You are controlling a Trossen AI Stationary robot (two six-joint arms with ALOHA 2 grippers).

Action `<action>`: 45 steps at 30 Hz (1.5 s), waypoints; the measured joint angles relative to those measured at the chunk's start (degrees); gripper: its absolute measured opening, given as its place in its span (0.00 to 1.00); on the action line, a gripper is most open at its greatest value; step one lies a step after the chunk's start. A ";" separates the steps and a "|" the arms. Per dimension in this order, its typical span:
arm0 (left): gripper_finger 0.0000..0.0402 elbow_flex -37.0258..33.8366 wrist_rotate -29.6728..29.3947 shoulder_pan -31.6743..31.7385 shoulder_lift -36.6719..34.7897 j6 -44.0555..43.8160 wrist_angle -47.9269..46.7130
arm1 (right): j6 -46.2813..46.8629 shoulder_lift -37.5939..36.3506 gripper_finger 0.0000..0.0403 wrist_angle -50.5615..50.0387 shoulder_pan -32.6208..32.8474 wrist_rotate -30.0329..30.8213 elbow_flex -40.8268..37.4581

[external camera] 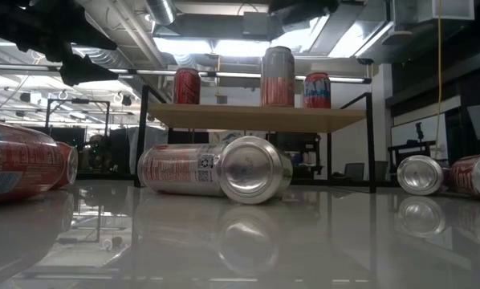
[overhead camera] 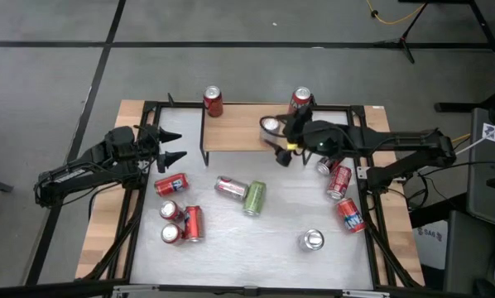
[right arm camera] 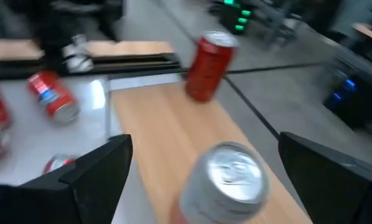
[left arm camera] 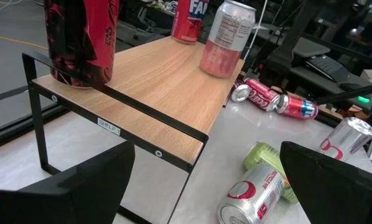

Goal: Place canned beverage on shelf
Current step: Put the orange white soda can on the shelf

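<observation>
Shelf [overhead camera: 235, 132] w/ 3 upright cans; table [overhead camera: 264, 240]: cans lying scattered.

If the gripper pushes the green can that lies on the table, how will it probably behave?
The green can lies on its side on the glossy white table, so it would likely roll if pushed across its length. The smooth round metal may slip between fingers. It probably dents if squeezed hard.

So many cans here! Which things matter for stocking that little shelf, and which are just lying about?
Part of the job:
- shelf
- three upright cans on the shelf, e.g. pale can
- right gripper, open above the pale can
- left gripper, open, waiting at the table's left

Lying about:
- green can and the tipped red cans on the table
</observation>
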 joint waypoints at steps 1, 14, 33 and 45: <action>0.99 0.00 0.00 -0.01 -0.01 0.01 0.00 | -1.38 0.00 0.97 -0.09 0.00 -0.90 0.00; 0.99 0.00 0.00 -0.01 0.01 0.03 0.00 | -11.63 0.84 0.97 -0.53 -5.80 -8.77 0.00; 0.99 0.00 -0.30 -0.01 0.01 0.08 -0.24 | -9.26 5.24 0.97 -3.05 -15.47 -25.19 -0.24; 0.99 0.00 -0.28 0.01 0.06 0.08 -0.28 | -6.30 7.15 0.97 -3.18 -15.32 -23.71 -0.24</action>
